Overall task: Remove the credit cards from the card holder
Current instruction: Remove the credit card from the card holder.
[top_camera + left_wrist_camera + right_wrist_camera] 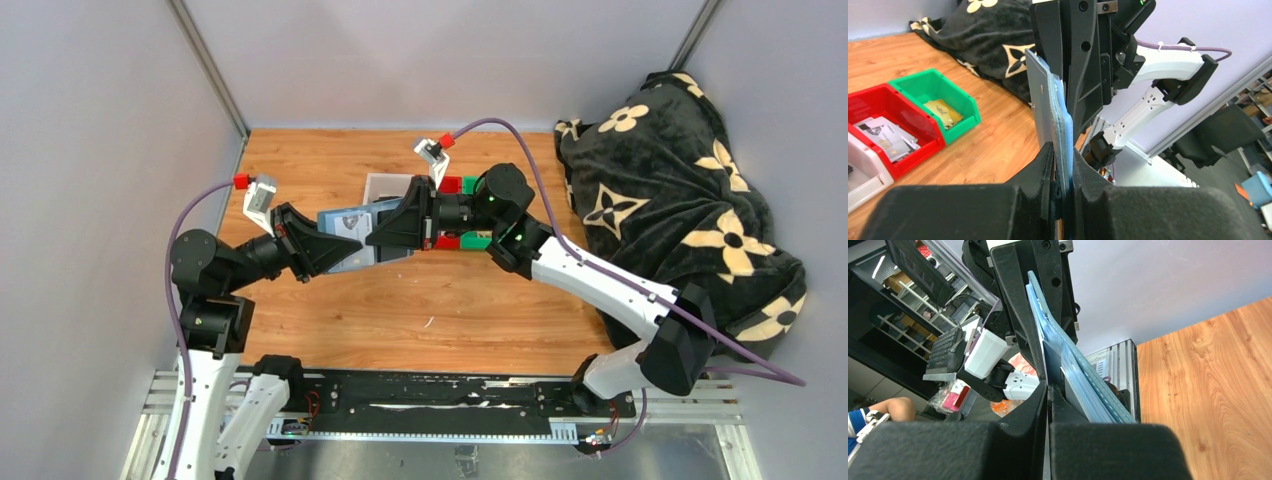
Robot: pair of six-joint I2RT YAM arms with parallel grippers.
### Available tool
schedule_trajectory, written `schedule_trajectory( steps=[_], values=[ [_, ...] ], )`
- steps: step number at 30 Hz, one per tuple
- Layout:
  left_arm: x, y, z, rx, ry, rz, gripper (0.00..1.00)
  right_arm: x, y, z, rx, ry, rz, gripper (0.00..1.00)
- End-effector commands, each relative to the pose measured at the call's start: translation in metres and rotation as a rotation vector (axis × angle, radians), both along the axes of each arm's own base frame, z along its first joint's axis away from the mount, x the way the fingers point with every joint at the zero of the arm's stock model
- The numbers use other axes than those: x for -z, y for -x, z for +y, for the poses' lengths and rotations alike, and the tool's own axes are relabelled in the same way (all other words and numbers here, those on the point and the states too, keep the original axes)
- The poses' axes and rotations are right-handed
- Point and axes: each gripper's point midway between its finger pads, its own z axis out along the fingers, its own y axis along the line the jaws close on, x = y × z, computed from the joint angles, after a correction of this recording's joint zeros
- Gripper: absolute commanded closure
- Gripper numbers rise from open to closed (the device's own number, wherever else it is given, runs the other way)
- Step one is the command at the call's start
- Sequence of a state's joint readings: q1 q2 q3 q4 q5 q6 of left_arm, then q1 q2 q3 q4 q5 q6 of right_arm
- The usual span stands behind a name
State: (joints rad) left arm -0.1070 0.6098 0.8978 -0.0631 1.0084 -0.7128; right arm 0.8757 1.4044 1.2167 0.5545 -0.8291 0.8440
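The wooden tabletop (420,310) carries a black flowered blanket (690,200) heaped at its right and, near the middle back, a green bin (965,120), a red bin (923,152) and a white bin (863,187) in a row, the first two with cards lying in them (most likely where cards are dropped). Both arms reach inward and meet over the middle, and the card holder (352,225) hangs between them, clear of the wood. The left gripper (1062,175) has its jaws closed hard on one end of the holder, grey-blue cover and lighter blue lining pressed together; this looks like a bracing hold, keeping the wallet steady for a pull from the other end. The right gripper (1048,390) comes from the opposite end with its jaws drawn nearly together on a thin dark edge, apparently a credit card (1050,357), while the pale blue leaves pass just beside its outer finger rather than between the two. The holder's long axis runs from one gripper to the other, roughly left to right across the tabletop and slightly tilted; its broad face looks up at the overhead camera and both wrist cameras see it edge-on. The end holding the card points towards the right gripper.
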Motion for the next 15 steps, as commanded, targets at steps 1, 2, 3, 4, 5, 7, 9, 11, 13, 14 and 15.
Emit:
schedule_trajectory(
  steps=[1,2,3,4,5,7,9,11,13,14,15],
  values=[
    [-0.008,0.003,0.001,-0.011,-0.007,-0.035,1.0,-0.01,0.007,0.002,-0.013,-0.04,-0.021,1.0],
    [-0.009,0.005,0.001,-0.005,-0.008,-0.034,1.0,-0.009,0.007,0.001,-0.014,-0.039,-0.021,1.0],
    [-0.01,0.006,0.001,0.002,-0.006,-0.034,1.0,-0.008,0.008,0.0,-0.014,-0.04,-0.023,1.0],
    [-0.013,0.009,0.0,0.008,-0.002,-0.034,0.99,-0.007,0.008,-0.001,-0.014,-0.042,-0.025,1.0],
    [-0.015,0.009,0.0,0.011,0.005,-0.03,0.99,-0.005,0.01,-0.002,-0.015,-0.042,-0.024,1.0],
    [-0.02,0.011,-0.001,0.022,0.023,-0.022,0.99,-0.004,0.012,-0.005,-0.017,-0.047,-0.028,1.0],
    [-0.025,0.011,-0.001,0.025,0.044,-0.017,0.99,-0.002,0.014,-0.008,-0.017,-0.049,-0.03,1.0],
    [-0.03,0.01,-0.002,0.026,0.066,-0.008,0.99,0.001,0.016,-0.011,-0.014,-0.05,-0.032,1.0],
    [-0.036,0.01,-0.002,0.029,0.088,-0.008,0.99,0.002,0.016,-0.014,-0.004,-0.053,-0.031,1.0],
    [-0.039,0.011,-0.002,0.028,0.101,-0.007,1.0,0.002,0.016,-0.015,-0.001,-0.056,-0.031,1.0],
    [-0.04,0.01,-0.002,0.026,0.112,-0.004,1.0,0.003,0.017,-0.016,0.0,-0.059,-0.031,1.0]
  ],
)
